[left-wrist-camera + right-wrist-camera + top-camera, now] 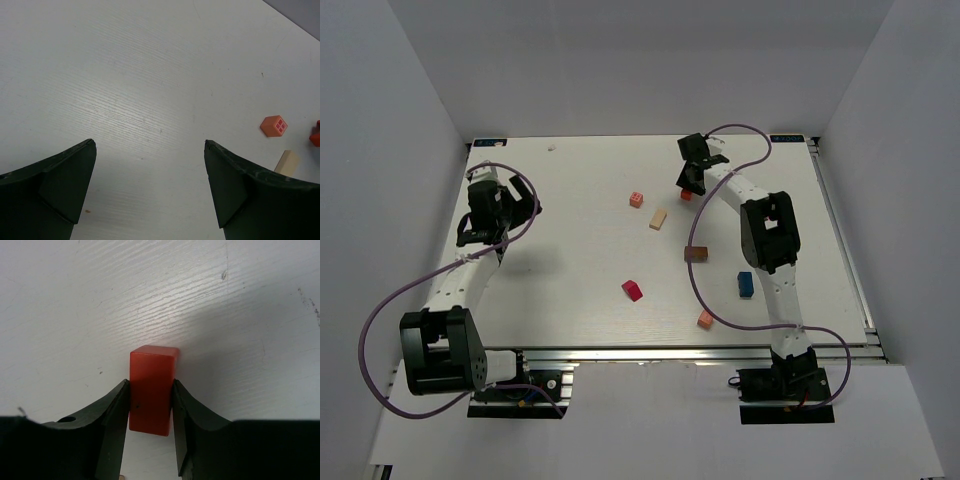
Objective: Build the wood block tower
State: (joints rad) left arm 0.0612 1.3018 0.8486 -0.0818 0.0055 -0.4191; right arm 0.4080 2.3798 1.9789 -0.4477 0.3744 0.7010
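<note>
No wood block tower is in view; the blocks lie singly on the white table [570, 270]. My right gripper [150, 385] is shut on an orange-red block [151, 390] at the far middle of the table [686, 195], and the block rests on the surface. To its left lie a pink-orange cube [636, 199] and a tan bar [658, 218]. Nearer are a brown block [696, 253], a blue block [746, 284], a magenta-red block [633, 290] and a salmon block [705, 319]. My left gripper [149, 145] hovers open over bare table at the left [520, 212].
The left wrist view shows the pink-orange cube [274, 125] and the tan bar [287, 162] off to the right of the open fingers. Grey walls close the table on three sides. An aluminium rail [700, 352] runs along the near edge.
</note>
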